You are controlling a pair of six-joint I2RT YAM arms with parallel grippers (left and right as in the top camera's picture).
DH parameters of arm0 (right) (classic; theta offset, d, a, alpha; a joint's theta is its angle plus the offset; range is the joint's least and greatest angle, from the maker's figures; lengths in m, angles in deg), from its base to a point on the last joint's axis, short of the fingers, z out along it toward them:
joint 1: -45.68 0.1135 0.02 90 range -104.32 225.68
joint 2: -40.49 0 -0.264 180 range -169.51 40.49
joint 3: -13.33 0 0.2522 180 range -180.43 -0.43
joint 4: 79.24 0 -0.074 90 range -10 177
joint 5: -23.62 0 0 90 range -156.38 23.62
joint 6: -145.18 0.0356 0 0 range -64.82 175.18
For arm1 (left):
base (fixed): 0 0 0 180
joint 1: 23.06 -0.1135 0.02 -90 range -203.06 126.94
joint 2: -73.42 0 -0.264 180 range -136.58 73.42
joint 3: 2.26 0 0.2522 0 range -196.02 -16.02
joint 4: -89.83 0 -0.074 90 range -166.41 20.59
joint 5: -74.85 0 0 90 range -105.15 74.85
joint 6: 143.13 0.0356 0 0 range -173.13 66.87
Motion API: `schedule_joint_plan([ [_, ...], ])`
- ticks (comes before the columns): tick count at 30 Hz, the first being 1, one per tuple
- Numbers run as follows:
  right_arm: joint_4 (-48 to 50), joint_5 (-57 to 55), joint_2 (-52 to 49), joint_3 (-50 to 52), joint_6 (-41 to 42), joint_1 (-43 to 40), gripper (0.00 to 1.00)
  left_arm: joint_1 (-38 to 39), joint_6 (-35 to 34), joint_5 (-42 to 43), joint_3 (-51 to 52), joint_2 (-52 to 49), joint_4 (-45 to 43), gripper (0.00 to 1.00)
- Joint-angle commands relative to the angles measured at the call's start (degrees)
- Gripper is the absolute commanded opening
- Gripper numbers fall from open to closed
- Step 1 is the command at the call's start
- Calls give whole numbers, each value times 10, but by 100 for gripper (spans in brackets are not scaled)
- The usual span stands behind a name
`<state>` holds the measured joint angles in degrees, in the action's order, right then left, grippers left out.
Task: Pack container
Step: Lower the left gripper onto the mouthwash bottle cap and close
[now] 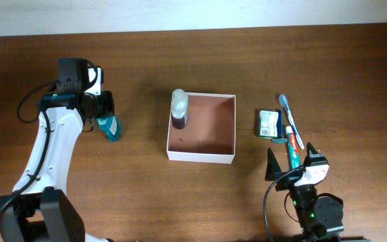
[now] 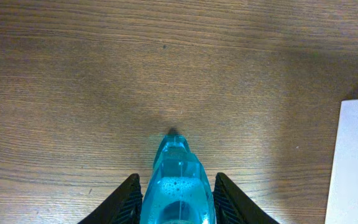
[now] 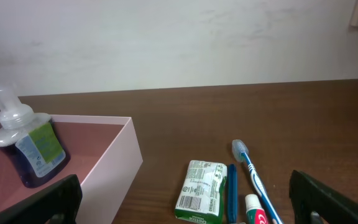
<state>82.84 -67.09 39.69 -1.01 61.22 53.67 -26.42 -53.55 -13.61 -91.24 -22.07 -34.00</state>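
The container (image 1: 200, 156), a square white-walled box with a reddish-brown inside, sits mid-table and holds a clear pump bottle (image 1: 179, 109) of dark liquid in its back left corner. To its left a teal bottle (image 1: 111, 126) is held above the wood. My left gripper (image 1: 105, 122) is shut on it. In the left wrist view both fingers (image 2: 126, 202) press the sides of the teal bottle (image 2: 178, 168). My right gripper (image 1: 291, 160) stands wide open near the front right edge, with nothing in it. The right wrist view shows the container wall (image 3: 114, 168) and the pump bottle (image 3: 33, 149).
Right of the container lie a green-and-white packet (image 1: 269, 124), a blue-and-white toothbrush (image 1: 291, 121) and a toothpaste tube (image 1: 291, 144). From the right wrist the packet (image 3: 201, 190) and toothbrush (image 3: 253, 171) lie ahead. The container's white wall (image 2: 356, 162) edges the left wrist view.
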Motion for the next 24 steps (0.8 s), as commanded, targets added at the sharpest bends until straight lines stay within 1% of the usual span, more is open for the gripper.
schedule_joint_plan([
  [1,-4,1,6,3,0,3,98,-1,0,6,-8,12,3,37],
  [5,-4,1,6,3,0,3,98,-1,-4,6,-8,12,4,36],
  [6,-4,1,6,3,0,3,98,-1,-4,6,-8,12,4,35],
  [12,-4,1,6,3,0,3,98,-1,-4,6,-8,20,5,19],
  [20,-4,1,6,3,0,3,98,0,-17,6,-8,90,14,20],
  [24,-4,1,6,3,0,3,98,17,-22,6,-8,142,30,20],
])
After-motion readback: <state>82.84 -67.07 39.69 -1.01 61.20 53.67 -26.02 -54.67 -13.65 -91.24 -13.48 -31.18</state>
